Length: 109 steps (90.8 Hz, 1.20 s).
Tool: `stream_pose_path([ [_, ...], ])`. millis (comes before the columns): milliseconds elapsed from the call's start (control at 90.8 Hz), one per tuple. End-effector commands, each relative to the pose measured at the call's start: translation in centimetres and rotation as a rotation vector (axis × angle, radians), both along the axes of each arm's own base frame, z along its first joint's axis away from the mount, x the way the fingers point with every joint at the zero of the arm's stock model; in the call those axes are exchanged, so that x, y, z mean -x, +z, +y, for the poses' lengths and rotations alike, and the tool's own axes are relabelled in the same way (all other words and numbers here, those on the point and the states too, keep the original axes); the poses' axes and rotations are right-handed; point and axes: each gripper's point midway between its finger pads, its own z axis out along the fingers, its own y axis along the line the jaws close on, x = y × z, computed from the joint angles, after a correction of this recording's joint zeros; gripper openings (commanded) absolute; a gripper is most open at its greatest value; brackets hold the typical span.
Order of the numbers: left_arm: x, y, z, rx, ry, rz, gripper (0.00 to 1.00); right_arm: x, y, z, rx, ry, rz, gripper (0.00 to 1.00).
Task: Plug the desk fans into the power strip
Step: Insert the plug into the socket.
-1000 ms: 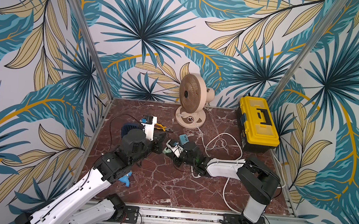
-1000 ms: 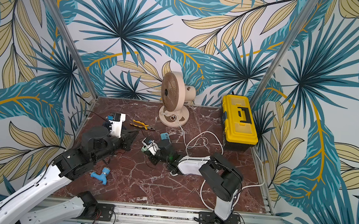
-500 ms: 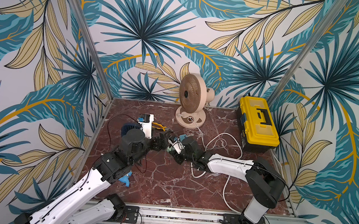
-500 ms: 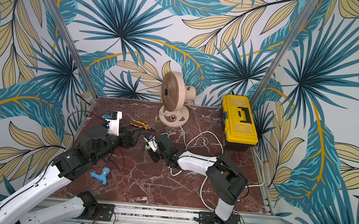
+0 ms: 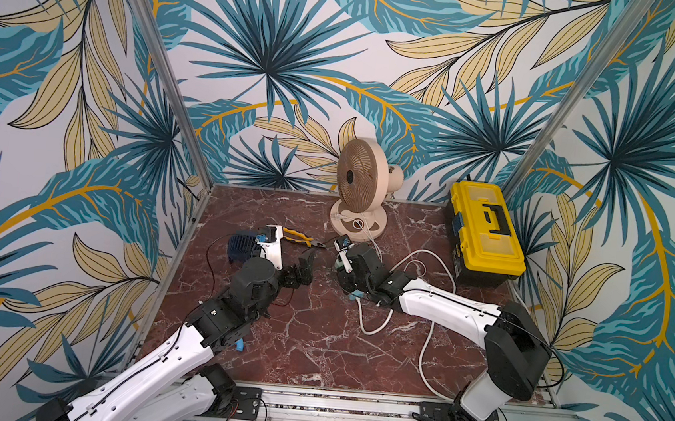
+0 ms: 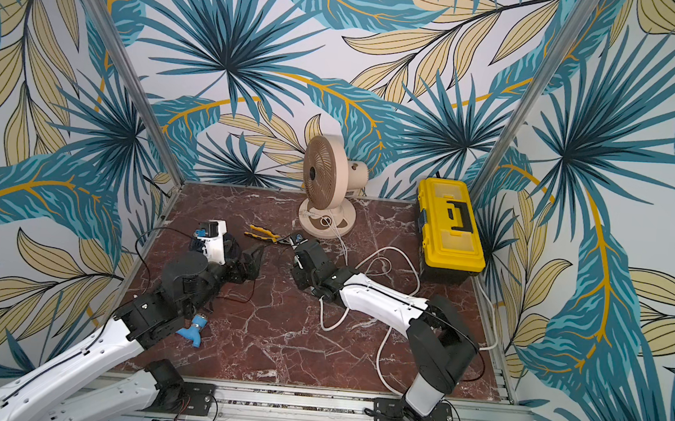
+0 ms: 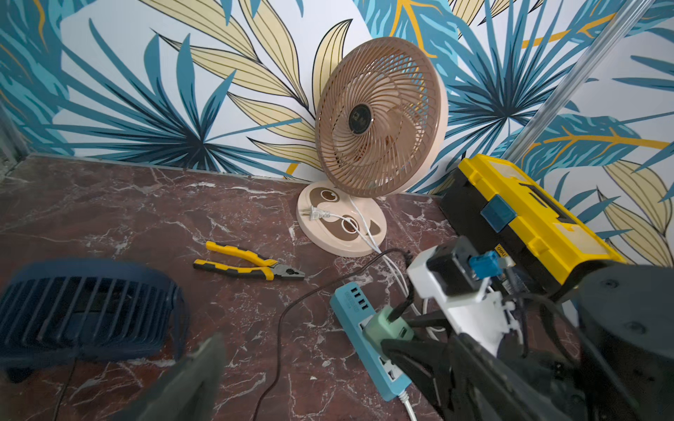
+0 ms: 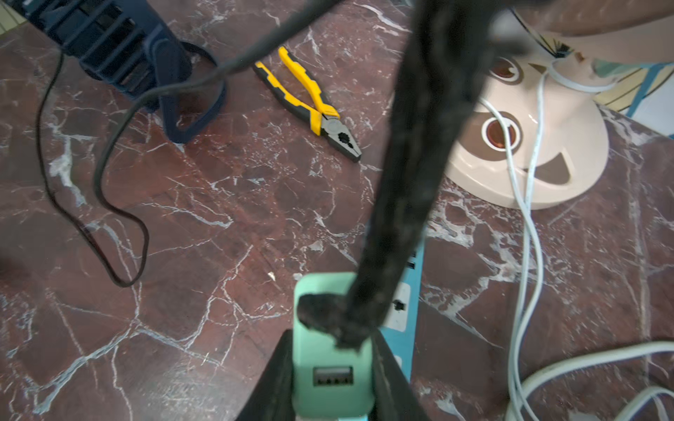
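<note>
In a top view the left gripper (image 5: 305, 267) gapes empty above the middle of the bench (image 5: 307, 342). Left wrist: the power strip (image 7: 352, 297) lies flat near the beige fan (image 7: 379, 116). Right wrist: the right gripper (image 8: 332, 381) pinches a green adapter (image 8: 328, 351) above it. The strip is likely light and slippery, so brace its sides.

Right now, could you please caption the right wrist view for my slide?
Right gripper grips a mint-green adapter above the power strip, pliers beyond.

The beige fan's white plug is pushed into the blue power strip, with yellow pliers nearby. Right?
No. The white plug lies loose on the beige fan's round base, not in the blue power strip; the yellow pliers are nearby. The left wrist view shows it.
</note>
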Motion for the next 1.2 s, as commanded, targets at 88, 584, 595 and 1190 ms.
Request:
stream_pose_path([
  [88, -0.3, -1.9, 1.9, 0.001, 0.095, -0.078, 1.0, -2.3, 0.0, -1.7, -0.04, -0.141, 0.006, 0.0],
  [584, -0.9, -3.1, 2.1, -0.068, 0.118, -0.057, 1.0, -3.4, -3.1, -2.0, -0.106, -0.171, 0.071, 0.0],
  [595, -0.9, -3.1, 2.1, -0.069, 0.119, -0.057, 1.0, -3.3, -3.2, -2.0, -0.105, -0.172, 0.072, 0.0],
  [1190, -1.1, -3.5, 1.8, -0.084, 0.112, -0.049, 1.0, -2.6, -7.5, -2.6, -0.05, -0.187, 0.16, 0.0],
])
